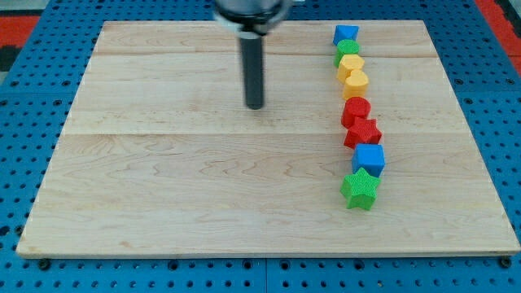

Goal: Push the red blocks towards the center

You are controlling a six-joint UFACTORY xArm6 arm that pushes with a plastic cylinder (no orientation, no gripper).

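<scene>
Two red blocks sit in a column of blocks on the view's right: a red round-ish block (356, 110) and just below it a red star (362, 133), touching each other. My tip (255, 106) stands on the board near its upper middle, well to the left of both red blocks and touching no block. The dark rod rises straight up from it to the view's top.
The same column holds, from the top, a blue block (346, 34), a green block (348, 49), two yellow blocks (351, 64) (356, 82), then below the red ones a blue cube (369, 158) and a green star (360, 189). The wooden board (163, 187) lies on a blue pegboard.
</scene>
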